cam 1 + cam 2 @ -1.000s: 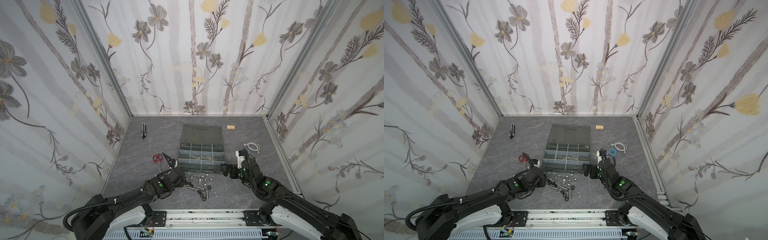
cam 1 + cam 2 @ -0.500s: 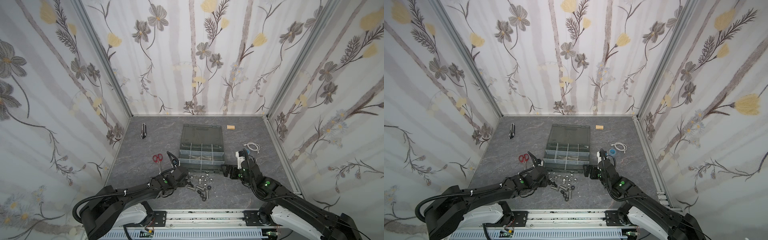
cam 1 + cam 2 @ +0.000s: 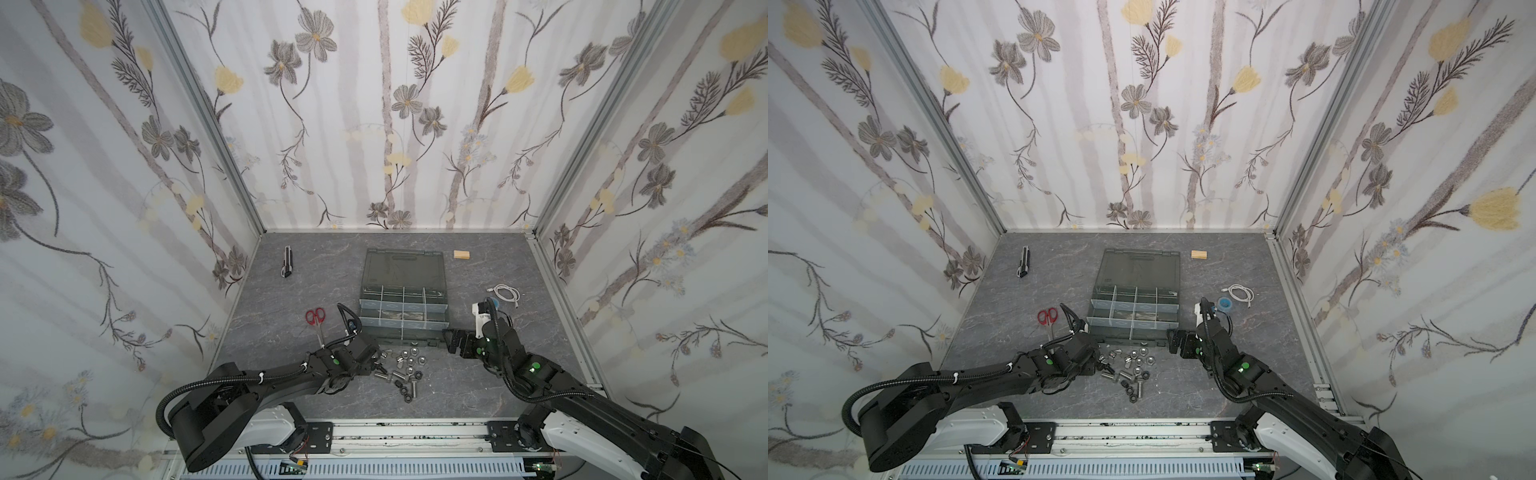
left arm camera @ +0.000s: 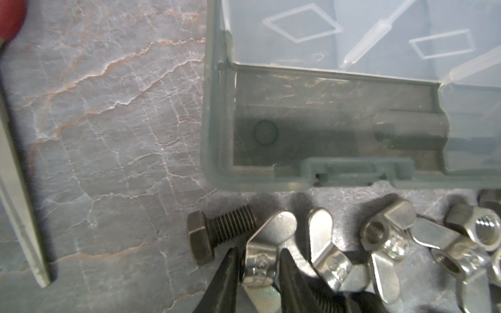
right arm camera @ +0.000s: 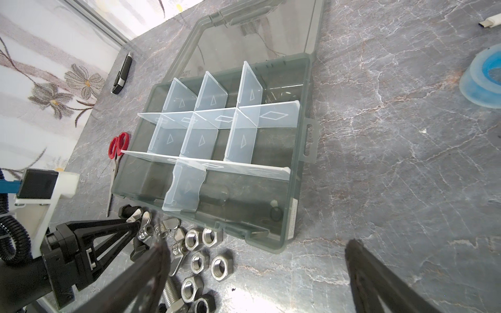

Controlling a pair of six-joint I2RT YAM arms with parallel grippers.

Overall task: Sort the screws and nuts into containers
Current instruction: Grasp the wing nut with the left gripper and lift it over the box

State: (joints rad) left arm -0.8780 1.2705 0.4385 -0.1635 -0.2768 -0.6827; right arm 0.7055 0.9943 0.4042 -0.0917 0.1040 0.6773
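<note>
The left claw [image 4: 257, 261] is down on the desk [image 3: 291, 299] at the left edge of the loose hardware. Its two black fingers [image 4: 227, 273] press against either side of a shiny wing nut [image 4: 260, 260]. It looks clenched on that nut, though the nut lies flat on the desk and I cannot tell how firm the pinch is. A black bolt [image 4: 217, 235] lies just beside the nut, its threaded end at the nut's wing.

More wing nuts [image 4: 328, 254] lie next along. Past them are hex nuts [image 5: 202, 238] and silver bolts [image 5: 170, 292], all in a loose pile [image 3: 401, 372] just in front of the open case [image 3: 399, 333].

The case has its lid laid flat back, and pale dividers [image 5: 189, 135] split it into small compartments. The right claw [image 3: 453, 340] hangs released with its jaws wide, just off the case's front right corner and apart from the pile. Red-handled scissors [image 3: 316, 318] lie left of the case, near the left arm.
</note>
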